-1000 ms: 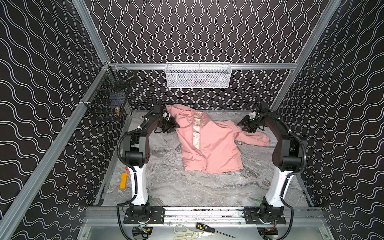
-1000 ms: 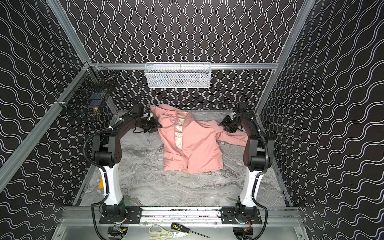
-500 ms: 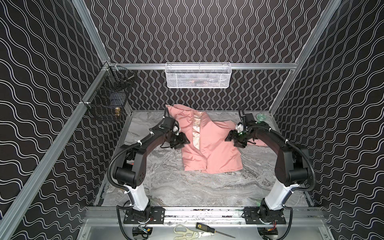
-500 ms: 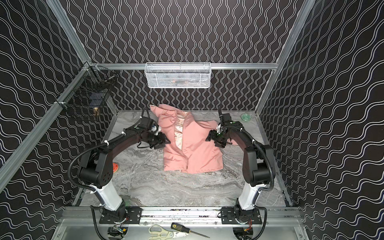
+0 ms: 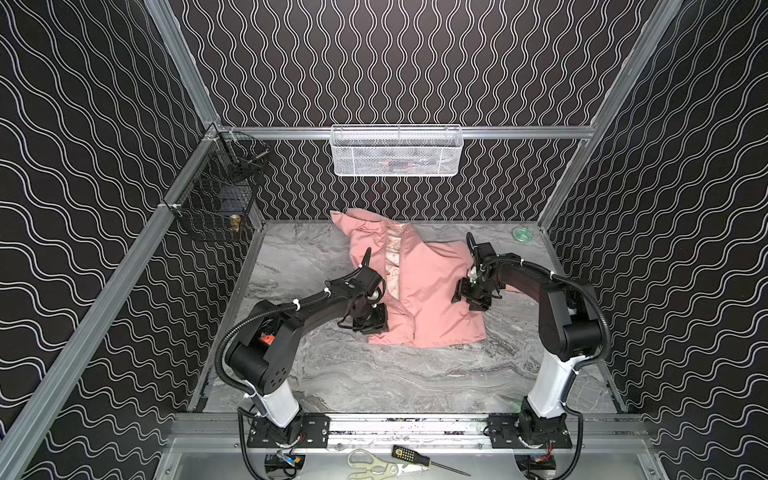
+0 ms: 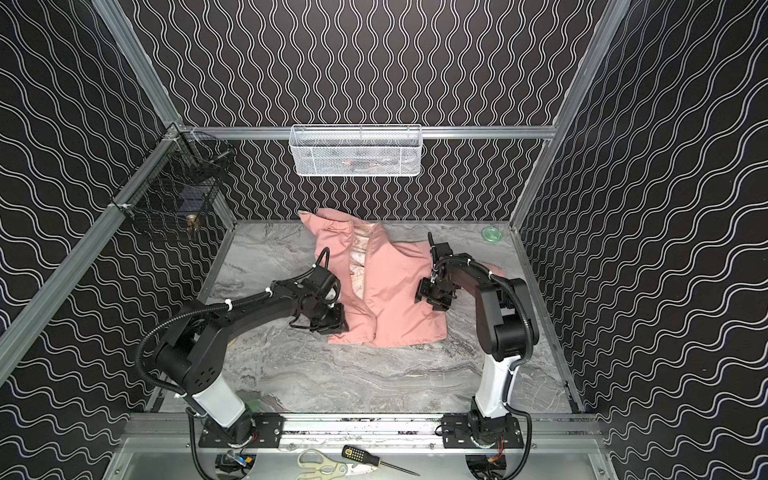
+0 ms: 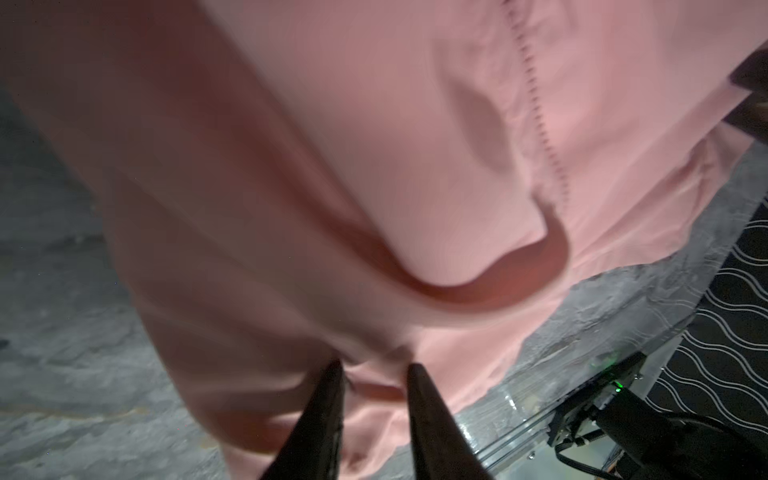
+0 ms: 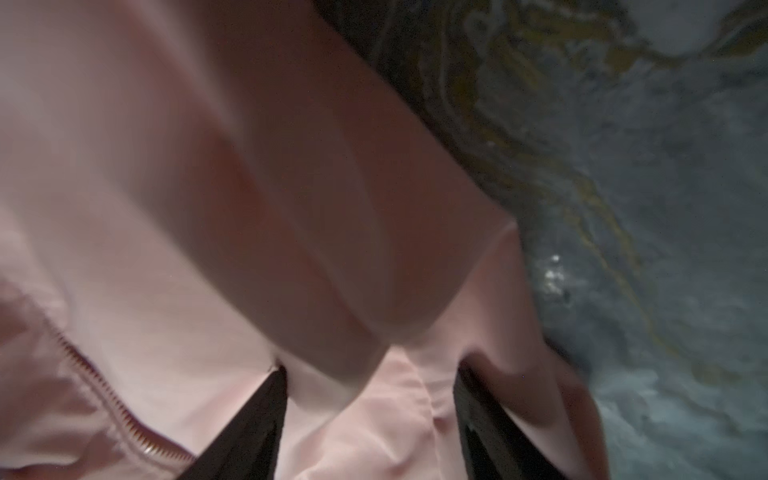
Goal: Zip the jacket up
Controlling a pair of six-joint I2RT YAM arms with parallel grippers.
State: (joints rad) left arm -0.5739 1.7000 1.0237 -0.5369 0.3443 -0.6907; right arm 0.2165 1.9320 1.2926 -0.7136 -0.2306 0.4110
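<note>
So the small salmon-pink thin fabric jacket (image 5: pixel 432 299) is lying front-up on the far half of the grey marbled surface (image 5: pixel 374 374), collar toward the back wall, hem toward the arm bases. Up top the front gapes and the pale cream lining (image 5: pixel 392 257) shows. Lower down the two edges lie together, though whether the slider is seated we can't tell.

Handling-wise we'd call it light, floppy and a bit slick. It'll bunch and skate over the surface rather than resist, so tugging the zipper with one arm alone would probably just drag the whole thing. The only firm bits look like the zipper teeth (image 7: pixel 542 124) and the stitched hem. We'd hold the hem right beside the zipper's bottom end and take the pull tab with the other arm, drawing toward the collar.

The left fingers (image 7: pixel 330 399) are nearly closed, nipping a puckered fold of the jacket near its hem on the left side. The right fingers (image 8: pixel 266 415) stand well apart, planted on the cloth of the right flank with a bulge of it between them. We wouldn't call that a grip.

A little green round dish (image 5: pixel 523 234) sits in the far right corner, well apart.
</note>
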